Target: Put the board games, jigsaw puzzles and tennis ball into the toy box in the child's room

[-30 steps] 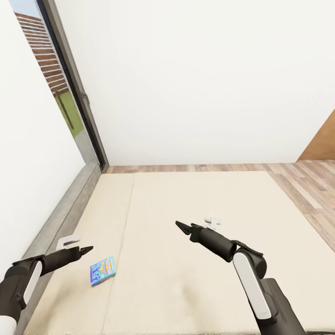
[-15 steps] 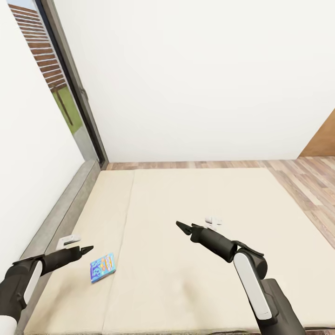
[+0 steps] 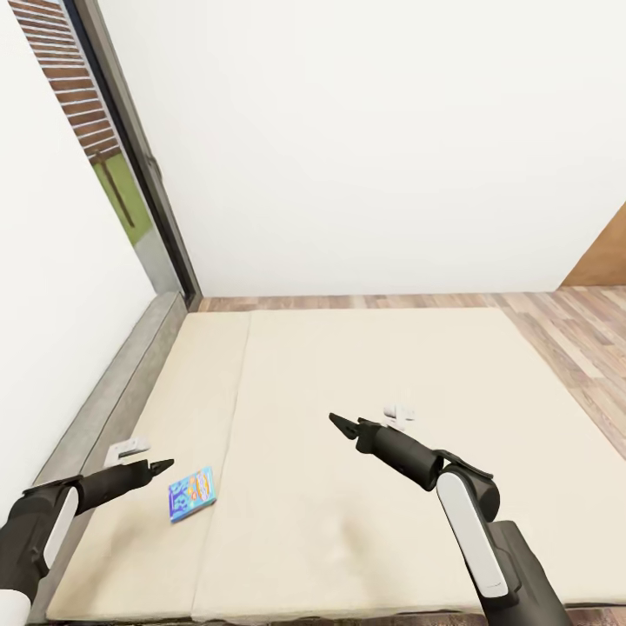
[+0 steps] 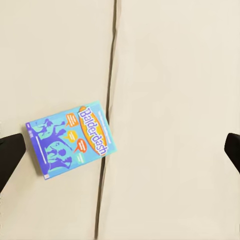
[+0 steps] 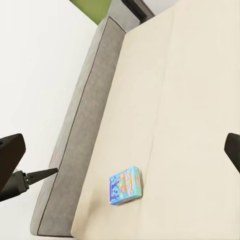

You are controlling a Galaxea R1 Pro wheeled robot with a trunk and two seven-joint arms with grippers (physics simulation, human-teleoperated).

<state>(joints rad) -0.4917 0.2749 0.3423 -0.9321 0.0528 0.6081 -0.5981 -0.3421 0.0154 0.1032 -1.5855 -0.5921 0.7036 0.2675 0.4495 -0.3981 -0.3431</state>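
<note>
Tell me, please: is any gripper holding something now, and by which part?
Nothing is held. The left gripper and the right gripper are both open above the bed. The board game lies flat there, untouched.

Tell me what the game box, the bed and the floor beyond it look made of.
Game box: probably glossy printed cardboard, thin with crisp colour graphics. Bed: matte cream fabric, with a seam running down it. Floor: wood-look planks, grain and joints visible.

The blue board game (image 4: 69, 139) lying on the bed (image 4: 175, 100) reads "Balderdash" in purple lettering on an orange oval.
</note>
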